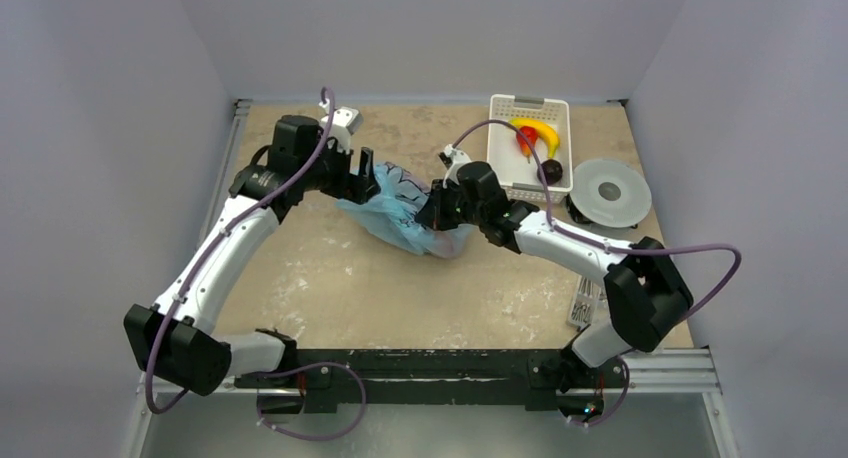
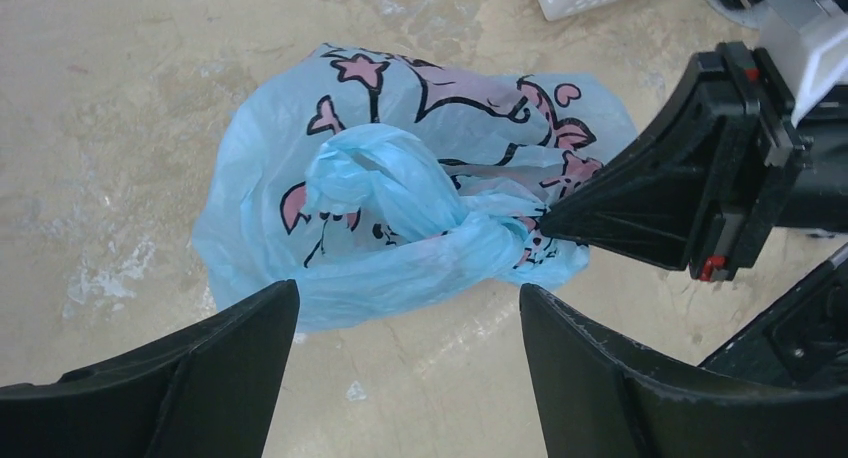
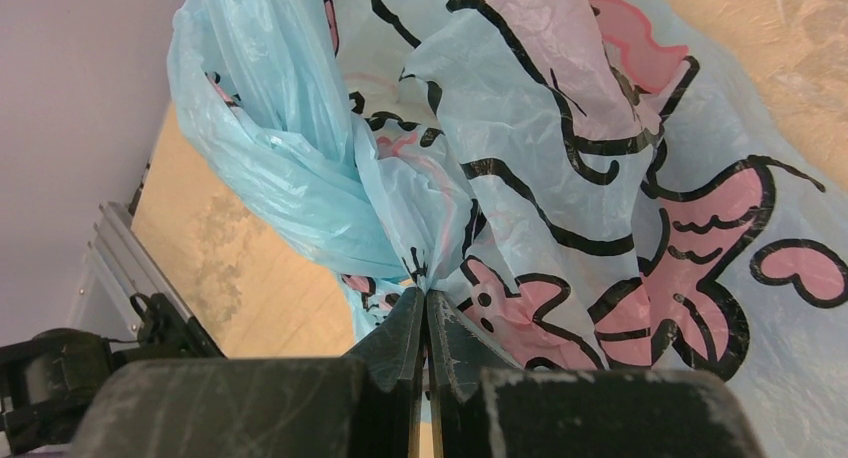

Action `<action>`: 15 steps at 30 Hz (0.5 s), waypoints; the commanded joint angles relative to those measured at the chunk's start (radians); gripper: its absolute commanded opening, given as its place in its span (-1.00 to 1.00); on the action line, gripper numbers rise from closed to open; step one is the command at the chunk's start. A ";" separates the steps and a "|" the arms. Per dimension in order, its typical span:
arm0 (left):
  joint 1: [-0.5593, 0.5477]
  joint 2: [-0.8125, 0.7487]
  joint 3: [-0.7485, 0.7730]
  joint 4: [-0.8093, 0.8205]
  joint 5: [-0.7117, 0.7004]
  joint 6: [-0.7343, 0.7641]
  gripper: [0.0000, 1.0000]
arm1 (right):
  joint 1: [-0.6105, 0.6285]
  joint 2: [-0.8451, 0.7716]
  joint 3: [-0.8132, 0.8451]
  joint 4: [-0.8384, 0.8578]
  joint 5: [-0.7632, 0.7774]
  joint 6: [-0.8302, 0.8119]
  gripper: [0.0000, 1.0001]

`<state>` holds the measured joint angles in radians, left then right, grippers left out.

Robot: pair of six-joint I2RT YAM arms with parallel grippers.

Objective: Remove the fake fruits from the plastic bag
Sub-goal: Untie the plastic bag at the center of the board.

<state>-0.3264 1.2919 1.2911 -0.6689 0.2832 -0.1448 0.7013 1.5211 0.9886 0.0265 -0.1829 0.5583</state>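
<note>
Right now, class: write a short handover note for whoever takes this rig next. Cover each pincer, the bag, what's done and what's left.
Left pincer: open, above the plastic bag.
Right pincer: shut on the bag's bunched handles.
The bag is held up off the table, not tied; no fruits can be seen inside.
Done: the fruits are out, in the white basket.
Left: put down the empty bag.

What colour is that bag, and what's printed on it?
Light blue bag with pink, black-outlined cartoon figures; clearest in the left wrist view.

Light-blue plastic bag: pink-and-black cartoon print, handles bunched, held up crumpled, emptied.
</note>
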 commanded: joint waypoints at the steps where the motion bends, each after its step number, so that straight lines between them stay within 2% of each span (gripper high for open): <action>1: -0.064 -0.046 -0.098 0.104 -0.050 0.166 0.66 | 0.004 0.009 0.037 0.058 -0.062 -0.014 -1.00; 3: -0.107 -0.013 -0.096 0.074 -0.142 0.225 0.68 | 0.006 0.021 0.048 0.054 -0.085 -0.015 -1.00; 7: -0.157 0.042 -0.053 0.015 -0.228 0.261 0.52 | 0.016 0.030 0.063 0.046 -0.088 -0.021 -1.00; 12: -0.229 0.041 -0.071 -0.007 -0.249 0.311 0.61 | 0.019 0.023 0.057 0.046 -0.088 -0.019 -1.00; 15: -0.291 0.086 -0.079 -0.003 -0.350 0.333 0.58 | 0.028 0.007 0.054 0.047 -0.093 -0.014 -1.00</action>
<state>-0.5495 1.3537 1.2110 -0.6788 0.0498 0.1181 0.7155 1.5642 1.0023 0.0387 -0.2474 0.5564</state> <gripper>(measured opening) 0.805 0.004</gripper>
